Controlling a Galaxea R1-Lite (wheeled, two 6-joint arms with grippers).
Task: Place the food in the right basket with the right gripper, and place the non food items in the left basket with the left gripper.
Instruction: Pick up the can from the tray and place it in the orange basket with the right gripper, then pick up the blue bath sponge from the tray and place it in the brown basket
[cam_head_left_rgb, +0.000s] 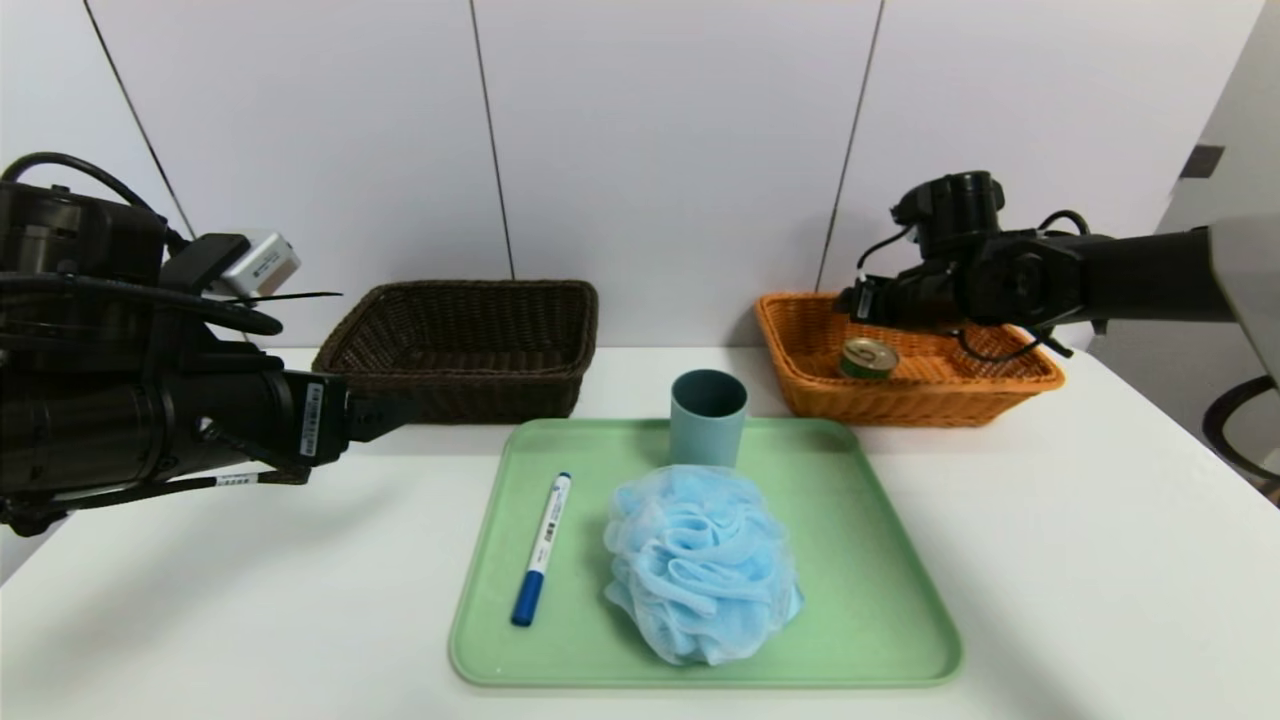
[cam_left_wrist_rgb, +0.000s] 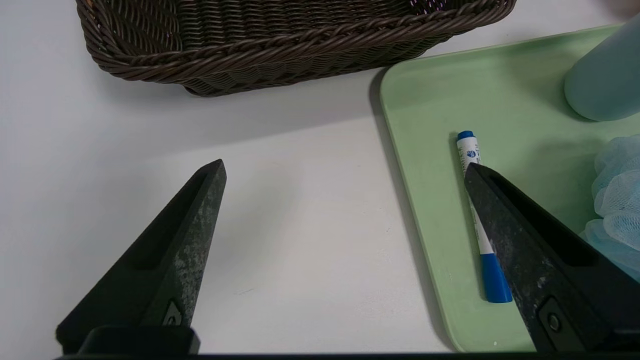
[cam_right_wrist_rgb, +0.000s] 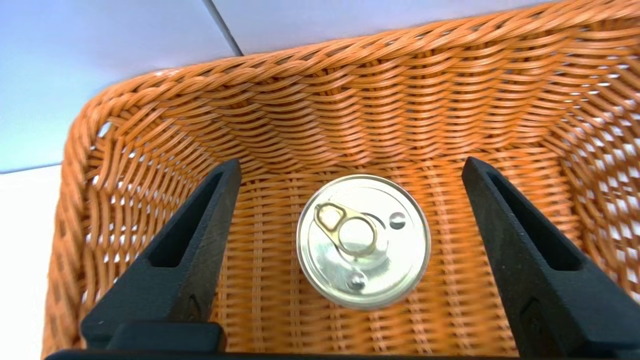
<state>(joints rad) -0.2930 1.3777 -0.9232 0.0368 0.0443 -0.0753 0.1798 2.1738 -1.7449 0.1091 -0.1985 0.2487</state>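
The food, a small tin can (cam_head_left_rgb: 867, 358) with a gold pull-tab lid (cam_right_wrist_rgb: 363, 241), sits inside the orange-tan right basket (cam_head_left_rgb: 900, 405) (cam_right_wrist_rgb: 325, 115). My right gripper (cam_head_left_rgb: 862, 300) (cam_right_wrist_rgb: 351, 162) hangs above it, open, both fingers clear of the can. On the green tray (cam_head_left_rgb: 880, 560) are the grey-blue cup (cam_head_left_rgb: 708, 415) (cam_left_wrist_rgb: 607, 80), the light-blue bath puff (cam_head_left_rgb: 700, 565) (cam_left_wrist_rgb: 617, 200) and the blue-capped white marker (cam_head_left_rgb: 542, 548) (cam_left_wrist_rgb: 470, 150). My left gripper (cam_head_left_rgb: 385, 415) (cam_left_wrist_rgb: 345, 165) is open and holds nothing, over the table beside the tray's left edge (cam_left_wrist_rgb: 425, 150). The dark brown left basket (cam_head_left_rgb: 460, 370) (cam_left_wrist_rgb: 300, 40) holds nothing visible.
Both baskets stand at the back of the white table (cam_head_left_rgb: 1100, 560) against a white panelled wall. A dark chair part (cam_head_left_rgb: 1235, 430) shows past the table's right edge.
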